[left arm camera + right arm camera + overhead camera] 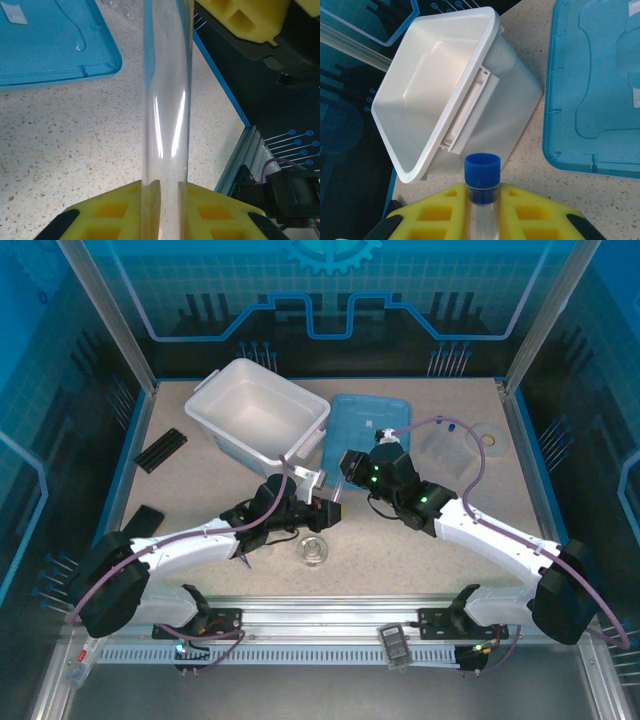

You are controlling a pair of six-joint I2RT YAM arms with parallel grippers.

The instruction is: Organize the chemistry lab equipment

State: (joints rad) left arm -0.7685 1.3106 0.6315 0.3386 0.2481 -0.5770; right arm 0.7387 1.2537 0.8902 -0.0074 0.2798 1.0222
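We grip one clear, blue-capped tube (167,100) with both the left tool (165,202) and the right tool (482,207), likely bound for the white bin (440,85).

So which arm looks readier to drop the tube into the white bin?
Probably the right: the capped end it holds points straight at the bin, close ahead. The left holds the same tube further down its body.

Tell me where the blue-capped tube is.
Right wrist view: the tube, clamped in the right jaws, points its cap at the white bin beside the blue lid.
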